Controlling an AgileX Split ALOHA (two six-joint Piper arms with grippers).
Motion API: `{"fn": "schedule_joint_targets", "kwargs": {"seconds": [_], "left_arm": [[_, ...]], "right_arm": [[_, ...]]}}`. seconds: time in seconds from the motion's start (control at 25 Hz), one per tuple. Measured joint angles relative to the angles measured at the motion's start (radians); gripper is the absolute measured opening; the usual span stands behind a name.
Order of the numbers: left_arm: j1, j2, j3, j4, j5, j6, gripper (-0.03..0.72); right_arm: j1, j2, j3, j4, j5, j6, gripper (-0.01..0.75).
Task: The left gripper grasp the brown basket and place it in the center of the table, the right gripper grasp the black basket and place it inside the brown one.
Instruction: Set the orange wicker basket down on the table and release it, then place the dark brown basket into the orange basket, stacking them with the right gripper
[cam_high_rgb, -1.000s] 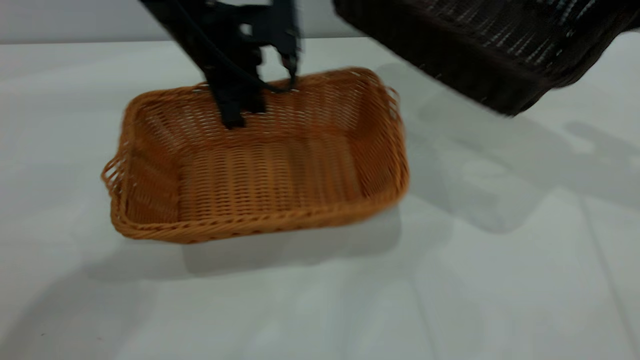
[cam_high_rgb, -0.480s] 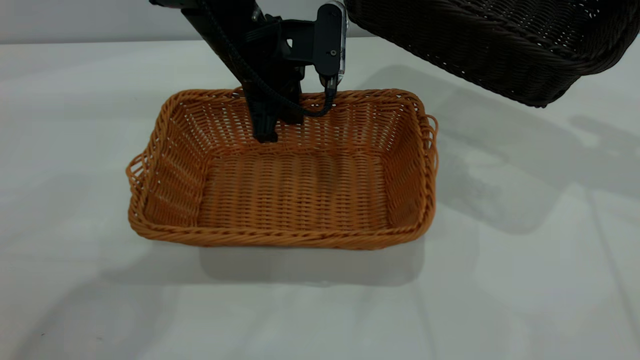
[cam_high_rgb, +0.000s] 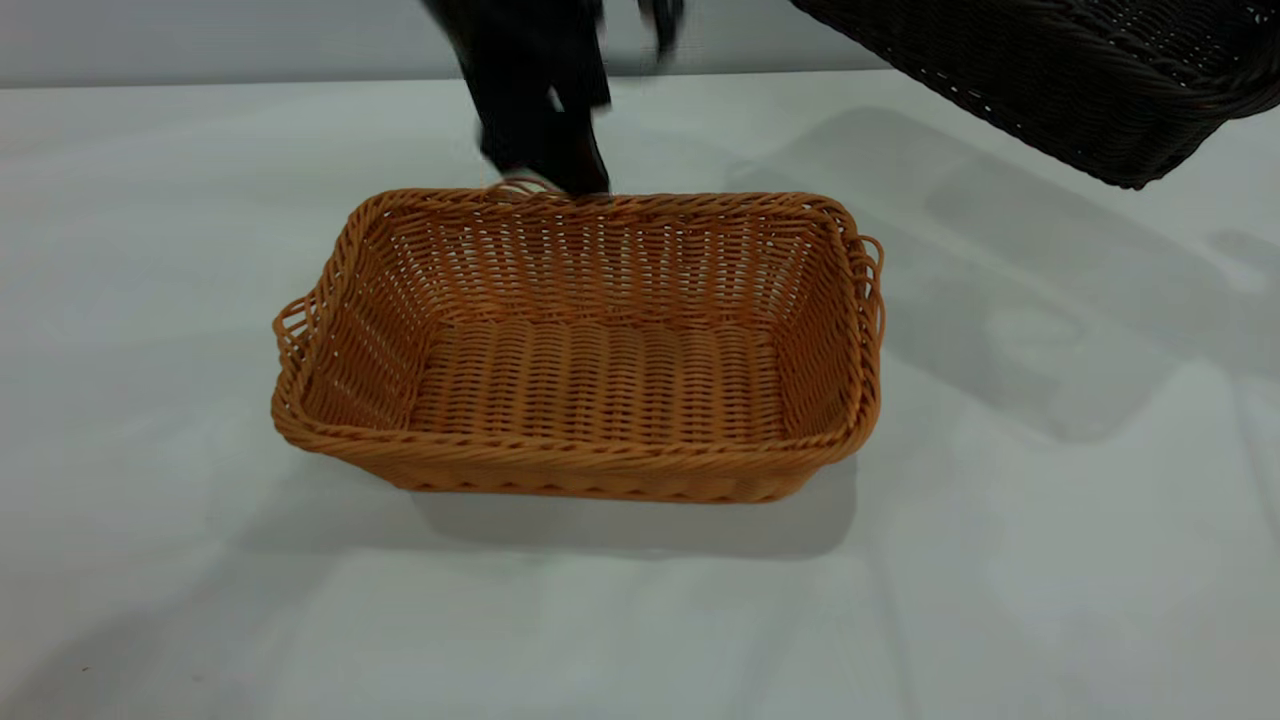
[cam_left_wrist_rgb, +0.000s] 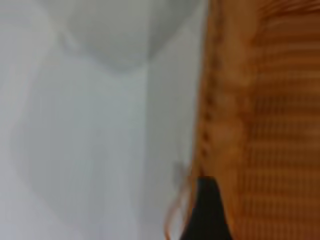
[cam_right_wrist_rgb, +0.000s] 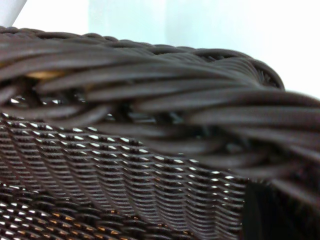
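The brown basket (cam_high_rgb: 580, 345) sits flat on the table (cam_high_rgb: 180, 250), near the middle of the white surface, its long sides running left to right in the exterior view. It is empty; its woven floor and inner walls are fully exposed, and a small loop handle projects from each short end.

The left gripper (cam_high_rgb: 545, 150) hangs just above the far long rim of the brown basket, blurred, with its dark tip at or just over the braid. Whether its fingers are spread or closed cannot be determined from the exterior view. In the left wrist view one dark finger (cam_left_wrist_rgb: 207, 215) lies against the rim of the brown basket (cam_left_wrist_rgb: 260, 125), beside a thin orange strand that stands off the braid (contact cannot be confirmed).

The black basket (cam_high_rgb: 1060, 70) is held in the air at the upper right of the exterior view, tilted, well clear of the table and apart from the brown basket. The right gripper itself is outside that view. The right wrist view shows the braided rim of the black basket (cam_right_wrist_rgb: 150, 100) filling the picture at close range; the fingers are not discernible there.

The table is a smooth, plain white top. Soft grey shadows of both baskets fall across it. A pale wall (cam_high_rgb: 200, 40) closes off the far edge.
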Motion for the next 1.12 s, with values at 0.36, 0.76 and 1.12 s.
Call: {"fn": "schedule_joint_targets", "kwargs": {"seconds": [0.36, 0.76, 1.12], "left_arm": [[0.0, -0.387, 0.0, -0.074, 0.207, -0.002, 0.491], [0.0, -0.478, 0.003, -0.082, 0.232, -0.027, 0.489], [0.0, -0.478, 0.003, -0.082, 0.241, -0.056, 0.469]], "right_arm": [[0.283, 0.065, -0.003, -0.001, 0.012, -0.03, 0.08], [0.542, 0.221, -0.066, -0.002, 0.008, -0.056, 0.08], [0.544, 0.294, -0.11, -0.017, -0.011, -0.052, 0.08]]}}
